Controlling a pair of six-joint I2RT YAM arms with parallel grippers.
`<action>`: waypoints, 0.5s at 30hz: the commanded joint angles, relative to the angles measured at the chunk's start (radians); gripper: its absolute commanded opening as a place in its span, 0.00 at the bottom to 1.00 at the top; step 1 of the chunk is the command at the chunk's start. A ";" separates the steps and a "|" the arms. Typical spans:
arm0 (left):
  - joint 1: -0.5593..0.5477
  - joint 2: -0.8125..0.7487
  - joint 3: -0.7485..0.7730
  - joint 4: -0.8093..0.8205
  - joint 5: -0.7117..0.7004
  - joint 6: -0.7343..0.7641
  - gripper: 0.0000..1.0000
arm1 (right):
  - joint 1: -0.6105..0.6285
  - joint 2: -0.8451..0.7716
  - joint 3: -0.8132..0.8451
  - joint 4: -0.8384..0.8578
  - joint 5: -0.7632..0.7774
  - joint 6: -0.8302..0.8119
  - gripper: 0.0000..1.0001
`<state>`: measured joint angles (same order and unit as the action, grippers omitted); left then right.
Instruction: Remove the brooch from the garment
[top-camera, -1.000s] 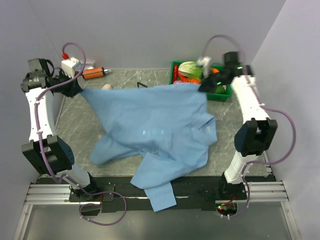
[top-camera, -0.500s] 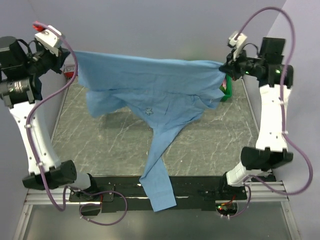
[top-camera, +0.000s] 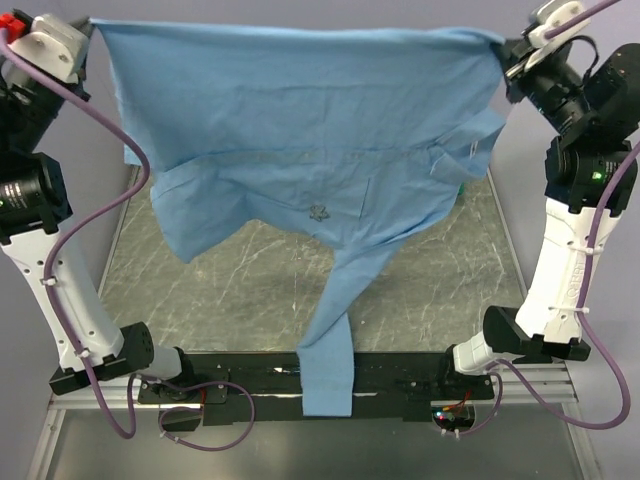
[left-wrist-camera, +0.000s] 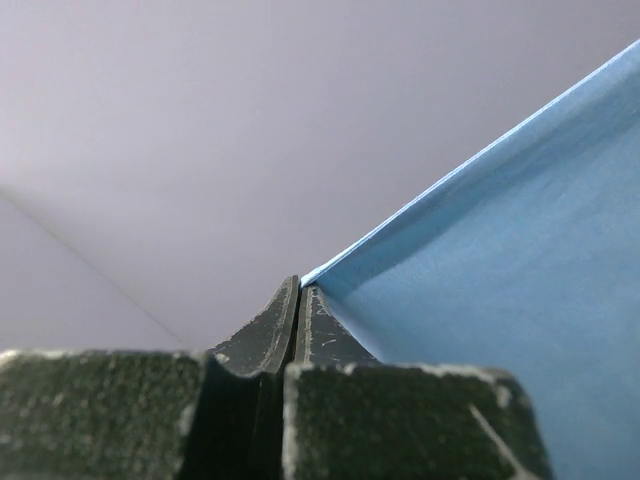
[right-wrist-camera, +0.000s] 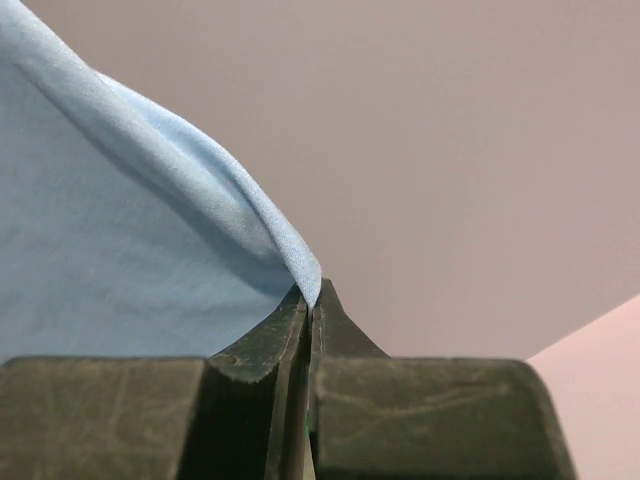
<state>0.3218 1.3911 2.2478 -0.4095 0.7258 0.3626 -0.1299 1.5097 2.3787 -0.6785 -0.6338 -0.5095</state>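
Evidently the left tool (left-wrist-camera: 300, 292) and right tool (right-wrist-camera: 312, 292) each pinched a shirt (top-camera: 300, 120) corner, stretching it high above the surface (top-camera: 240, 280) so the brooch (top-camera: 320, 212) showed mid-cloth.

The shirt (top-camera: 300, 130) is thin, light blue cloth, matt, fine-woven and creased. The brooch (top-camera: 319, 212) on it is too small to tell its finish. My fingers (left-wrist-camera: 262, 335) are black, matt and scuffed with pale scratches. The table (top-camera: 430, 290) top looks like grey, veined stone with a faint sheen. My arms (top-camera: 570, 270) have smooth white plastic shells.
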 joint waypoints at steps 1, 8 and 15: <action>0.025 0.028 0.098 0.216 -0.147 -0.031 0.01 | -0.033 0.017 0.065 0.322 0.161 0.081 0.00; 0.026 -0.013 0.084 0.353 -0.238 0.048 0.01 | -0.033 -0.002 0.125 0.494 0.189 0.117 0.00; 0.026 -0.151 -0.068 0.353 -0.290 0.194 0.01 | -0.034 -0.121 0.048 0.493 0.146 0.131 0.00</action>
<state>0.3218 1.3106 2.2139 -0.0853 0.5900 0.4503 -0.1303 1.4956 2.4699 -0.2424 -0.5690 -0.3820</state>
